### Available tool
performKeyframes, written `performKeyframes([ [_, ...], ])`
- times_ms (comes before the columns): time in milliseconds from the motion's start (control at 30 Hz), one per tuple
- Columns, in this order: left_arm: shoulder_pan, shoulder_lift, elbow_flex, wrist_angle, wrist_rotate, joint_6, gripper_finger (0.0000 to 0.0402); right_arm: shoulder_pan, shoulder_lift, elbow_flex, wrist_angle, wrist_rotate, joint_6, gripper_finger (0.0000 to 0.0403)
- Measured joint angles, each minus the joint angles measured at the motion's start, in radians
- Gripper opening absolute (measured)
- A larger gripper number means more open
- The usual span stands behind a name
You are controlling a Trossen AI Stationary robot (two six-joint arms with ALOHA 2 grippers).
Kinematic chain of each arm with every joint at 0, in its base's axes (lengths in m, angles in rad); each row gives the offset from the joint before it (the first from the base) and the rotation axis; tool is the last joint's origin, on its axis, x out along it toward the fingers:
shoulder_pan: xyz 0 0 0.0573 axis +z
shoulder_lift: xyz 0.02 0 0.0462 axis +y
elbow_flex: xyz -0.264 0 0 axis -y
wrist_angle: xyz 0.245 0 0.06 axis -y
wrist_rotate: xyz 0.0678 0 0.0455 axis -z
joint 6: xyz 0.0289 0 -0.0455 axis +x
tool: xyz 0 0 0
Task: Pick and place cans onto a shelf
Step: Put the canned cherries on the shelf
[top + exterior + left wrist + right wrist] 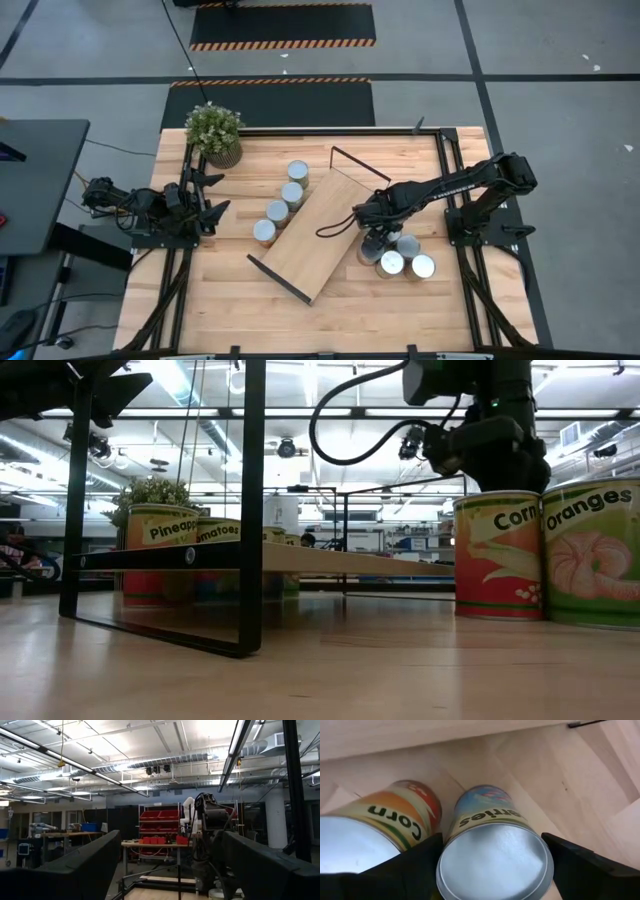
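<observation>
My right pincer [492, 865] sat low in the wrist frame, fingers close against an upright can [495, 855], seemingly clamped. The shelf [322, 235] lay left of it in the overhead frame. My left pincer [215, 195] waited apart, farther off.

Overhead, one camera looks straight down on the whole table [340, 310]. A second sits at tabletop level, close to the cans [497, 555], facing the room. The left wrist camera looks level between its fingers [75, 870] across the room; the right wrist camera peers down between its fingers [415, 865] at the same cans.
</observation>
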Motion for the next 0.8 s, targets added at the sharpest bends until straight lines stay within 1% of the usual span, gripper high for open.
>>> performKeyframes([
  [233,0.0,0.0,0.0,0.0,0.0,0.0,0.0355,-0.004,0.0,0.0,-0.001,-0.008,-0.027,0.0326],
  [367,0.0,0.0,0.0,0.0,0.0,-0.011,0.0355,-0.004,0.0,0.038,-0.035,-0.003,-0.058,0.0324],
  [567,0.0,0.0,0.0,0.0,0.0,-0.014,0.0355,-0.004,0.0,0.162,-0.131,0.063,-0.117,0.0325],
  [800,0.0,0.0,0.0,-0.011,0.0,-0.033,0.0355,0.002,0.0,0.317,-0.186,0.153,-0.178,0.0325],
])
